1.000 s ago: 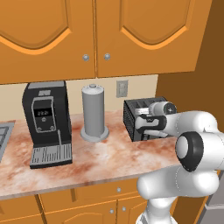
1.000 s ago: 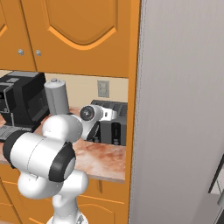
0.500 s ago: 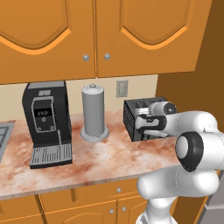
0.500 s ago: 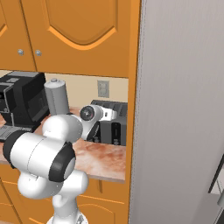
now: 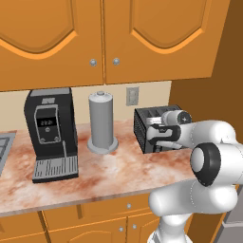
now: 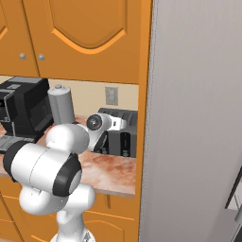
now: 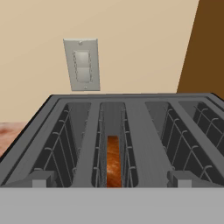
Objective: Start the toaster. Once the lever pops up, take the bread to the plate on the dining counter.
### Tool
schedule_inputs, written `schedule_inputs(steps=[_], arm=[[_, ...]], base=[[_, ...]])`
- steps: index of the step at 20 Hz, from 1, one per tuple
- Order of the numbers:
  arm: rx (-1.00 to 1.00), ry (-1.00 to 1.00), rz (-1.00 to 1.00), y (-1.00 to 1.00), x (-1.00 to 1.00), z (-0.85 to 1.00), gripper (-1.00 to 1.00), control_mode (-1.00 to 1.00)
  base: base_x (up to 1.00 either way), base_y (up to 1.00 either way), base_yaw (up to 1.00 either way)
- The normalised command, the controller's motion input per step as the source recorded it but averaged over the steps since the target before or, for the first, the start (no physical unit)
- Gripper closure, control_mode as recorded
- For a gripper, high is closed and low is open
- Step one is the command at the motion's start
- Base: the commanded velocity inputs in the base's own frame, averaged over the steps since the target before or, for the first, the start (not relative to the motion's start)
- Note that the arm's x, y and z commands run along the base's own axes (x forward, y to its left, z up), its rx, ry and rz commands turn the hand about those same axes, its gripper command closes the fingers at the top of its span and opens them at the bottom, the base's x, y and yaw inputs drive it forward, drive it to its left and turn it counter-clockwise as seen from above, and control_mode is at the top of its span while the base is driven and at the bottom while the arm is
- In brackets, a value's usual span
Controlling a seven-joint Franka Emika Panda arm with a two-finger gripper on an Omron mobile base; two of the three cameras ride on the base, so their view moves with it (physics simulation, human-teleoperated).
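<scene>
I see open marbled worktop (image 5: 118,171) at lower centre of the left base view. Grey cylindrical canister (image 5: 102,122) and tall black coffee machine (image 5: 51,133) block the left. Small black slatted toaster (image 5: 152,127) sits tight against the brown side wall (image 5: 209,95) on the right; orange wall cabinets (image 5: 104,38) cap the top.

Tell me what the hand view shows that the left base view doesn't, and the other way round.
Hand view: the brown-crusted bread slice sunk in one of the toaster's wire-lined slots, seen from above.

Left base view: the tall black coffee machine, the grey cylindrical canister, orange wall cabinets and the marbled worktop.

Both: the small black boxy toaster and the pale wall outlet plate behind it.
</scene>
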Motion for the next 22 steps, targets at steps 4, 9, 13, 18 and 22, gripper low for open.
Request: schedule_inputs(steps=[4, 9, 13, 18, 22], arm=[[0.0, 0.0, 0.0, 0.0, 0.0, 0.0, -1.0, -1.0], [0.0, 0.0, 0.0, 0.0, 0.0, 0.0, -1.0, -1.0], [0.0, 0.0, 0.0, 0.0, 0.0, 0.0, -1.0, -1.0], [0.0, 0.0, 0.0, 0.0, 0.0, 0.0, -1.0, -1.0], [0.0, 0.0, 0.0, 0.0, 0.0, 0.0, -1.0, -1.0]], base=[[0.0, 0.0, 0.0], [0.0, 0.0, 0.0], [0.0, 0.0, 0.0], [0.0, 0.0, 0.0], [0.0, 0.0, 0.0]])
